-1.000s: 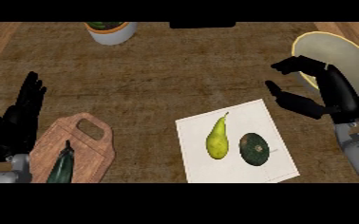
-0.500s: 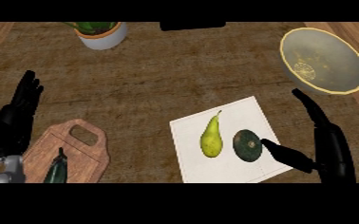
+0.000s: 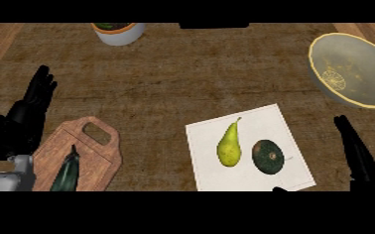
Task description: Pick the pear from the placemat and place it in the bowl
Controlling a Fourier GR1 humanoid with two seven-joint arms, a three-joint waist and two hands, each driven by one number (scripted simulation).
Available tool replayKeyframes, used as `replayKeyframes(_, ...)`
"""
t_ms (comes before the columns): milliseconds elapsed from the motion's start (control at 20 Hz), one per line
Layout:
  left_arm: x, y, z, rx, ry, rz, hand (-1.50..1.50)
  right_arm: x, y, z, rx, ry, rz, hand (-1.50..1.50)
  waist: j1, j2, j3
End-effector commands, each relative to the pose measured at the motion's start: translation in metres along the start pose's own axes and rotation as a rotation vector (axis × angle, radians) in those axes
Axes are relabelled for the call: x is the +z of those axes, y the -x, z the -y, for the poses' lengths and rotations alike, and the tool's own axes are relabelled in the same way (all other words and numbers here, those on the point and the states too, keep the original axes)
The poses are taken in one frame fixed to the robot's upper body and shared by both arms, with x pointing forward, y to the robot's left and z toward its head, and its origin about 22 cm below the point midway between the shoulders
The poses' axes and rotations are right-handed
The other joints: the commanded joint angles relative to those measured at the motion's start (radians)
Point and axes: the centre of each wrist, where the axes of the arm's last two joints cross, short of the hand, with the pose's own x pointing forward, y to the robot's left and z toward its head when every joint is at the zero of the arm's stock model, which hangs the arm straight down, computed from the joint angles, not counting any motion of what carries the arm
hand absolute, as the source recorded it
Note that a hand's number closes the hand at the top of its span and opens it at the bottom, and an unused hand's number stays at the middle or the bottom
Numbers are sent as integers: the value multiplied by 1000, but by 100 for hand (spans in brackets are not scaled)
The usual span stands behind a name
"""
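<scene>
**Pear sits next to a dark green obstacle; watch the approach**

Pear (image 3: pixel 229 146) lies on the white placemat (image 3: pixel 219 178) at the near right, stem pointing far, untouched. Just to its right, close but apart, sits a dark green round fruit (image 3: pixel 268 156). Your right hand (image 3: pixel 356 153) shows at the near right edge with fingers straight and holding nothing. If you bring it in from that side, the fingers could knock the dark fruit into the pear and roll it off line, so come down from above.

At the near left, a dark vegetable (image 3: pixel 66 173) lies on a wooden cutting board (image 3: pixel 92 151). Your left hand (image 3: pixel 29 111) rests beside it, fingers up and open, empty.

Farther off at the right edge stands the bowl (image 3: pixel 344 72), partly cut off by the view, so you could misjudge its rim on release. A potted plant (image 3: pixel 117 31) stands at the far left.
</scene>
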Motion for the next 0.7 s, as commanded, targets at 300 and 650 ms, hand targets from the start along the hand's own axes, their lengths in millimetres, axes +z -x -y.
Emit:
replayKeyframes(300, -4, -9, 11, 11, 63, 23, 0, -24, -46, 6, 262, -231, -131, -150, 64, 14, 1)
replayKeyframes(650, -17, -19, 14, 10, 48, 34, 0, -62, -56, -12, 323, -436, -217, -150, 60, 15, 2)
